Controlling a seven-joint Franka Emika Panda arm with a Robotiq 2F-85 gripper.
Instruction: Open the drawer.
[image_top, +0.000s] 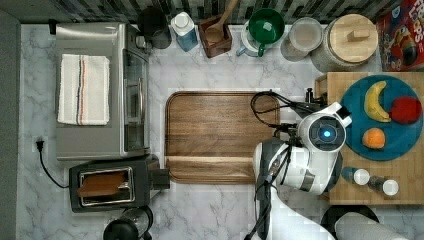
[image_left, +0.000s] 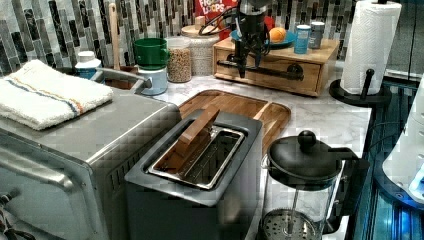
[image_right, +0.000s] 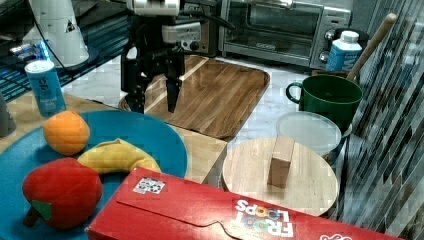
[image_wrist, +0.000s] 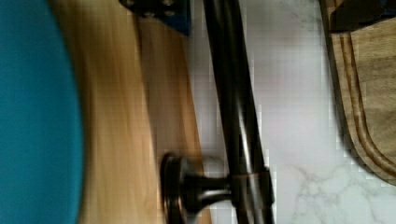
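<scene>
Light-wood drawer (image_left: 270, 70) shut; end effector (image_left: 248, 70) spread, straddling black handle (image_wrist: 233, 93) at drawer front. Next: pinch handle, pull outward.

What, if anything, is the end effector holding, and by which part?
Nothing: the open end effector hangs with its fingers astride the drawer handle bar, not closed on it.

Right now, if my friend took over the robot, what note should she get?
Gripper: open, fingers pointing down, one on each side of the long dark metal handle bar; not closed on it.
Light-wood drawer: in the wooden box under the round blue plate, beside the brown wooden cutting board. It looks shut, front flush with the box.
Done: gripper lined up at the handle.
Left: close on the bar and pull the drawer out.
</scene>
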